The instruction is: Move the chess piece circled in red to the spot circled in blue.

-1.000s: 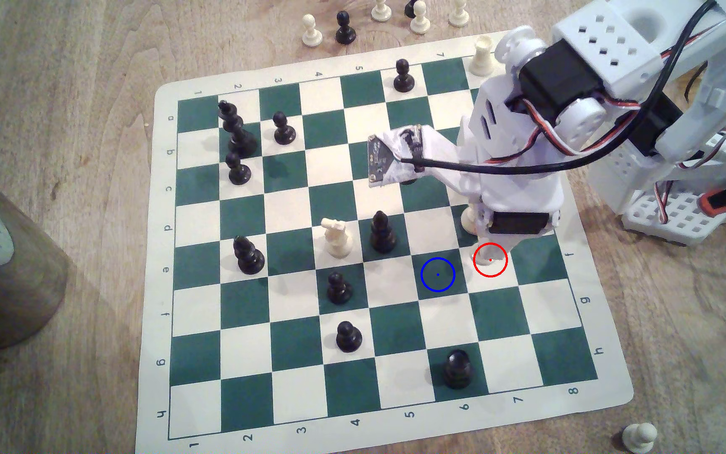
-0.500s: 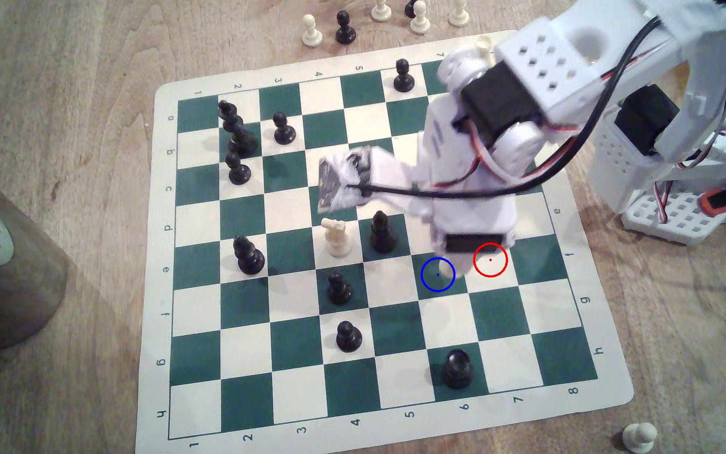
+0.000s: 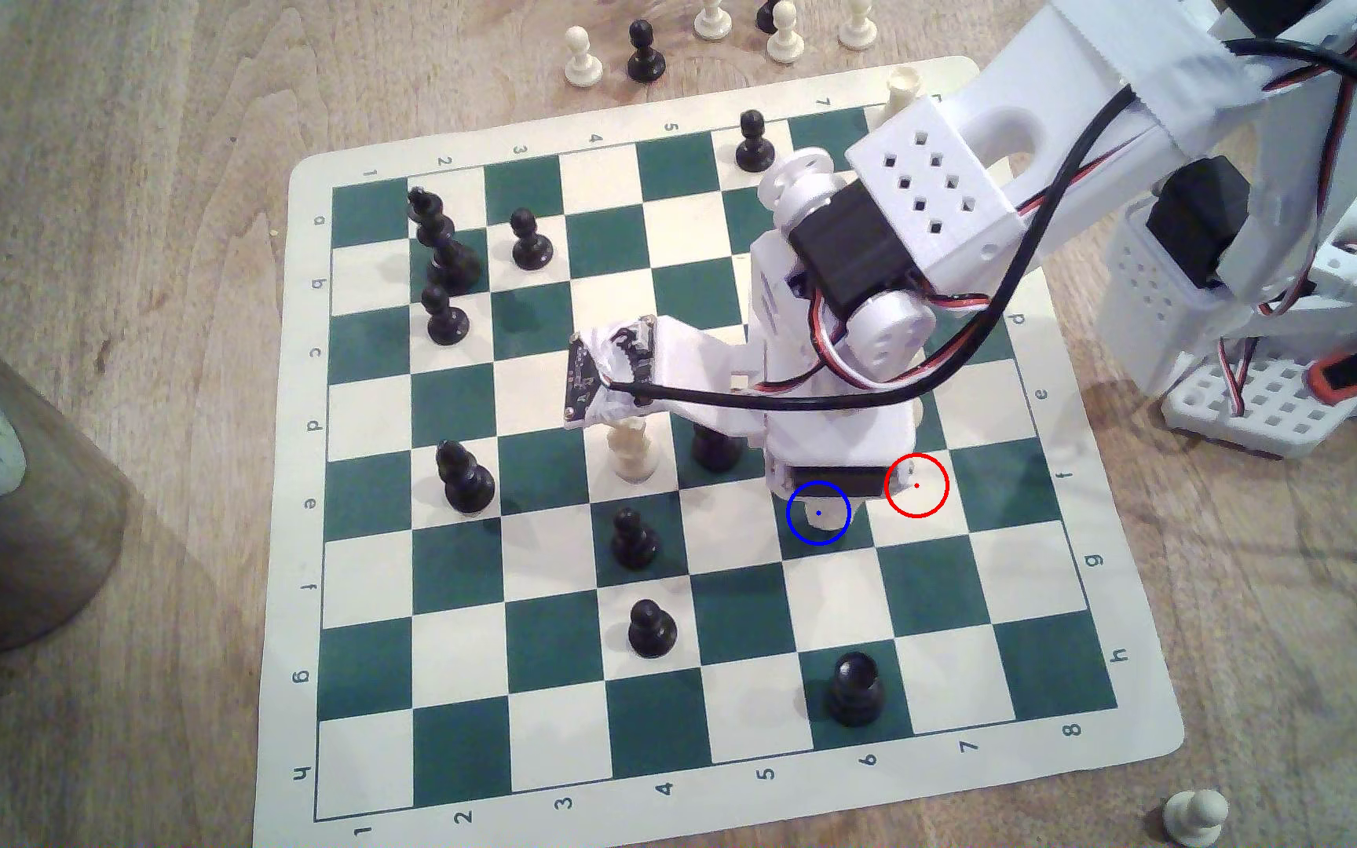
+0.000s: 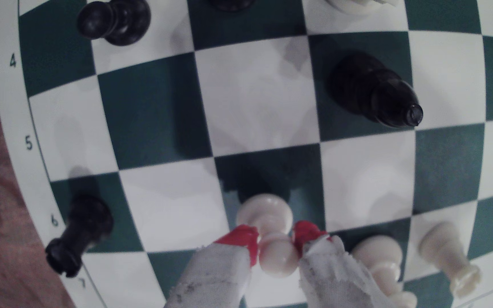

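The chess piece (image 4: 269, 234) is sitting pinched at its neck between the two red-tipped fingers (image 4: 241, 241) of the hand (image 4: 275, 242); the wrist view is showing both tips pressing on either side just under the ball head, so the hand is gripping the pawn. Its flared base is hanging over a dark green square, casting a shadow there; whether the base is touching the board (image 3: 1132, 734) is not clear. In the exterior view the base of the chess piece (image 3: 818, 515) is peeking out below the hand's black motor block, inside the blue circle marking the spot (image 3: 837, 534), which lies toward the board's edge nearest the arm's base. The red circle (image 3: 917, 485) is ringing the white square just beside it, toward the exterior view's right. A black bishop (image 4: 372, 88) is standing on a nearby dark square, and two cream pieces (image 4: 381, 260) are standing just beside the hand in the wrist view. A black rook (image 3: 855, 689) is standing near the board's numbered edge.
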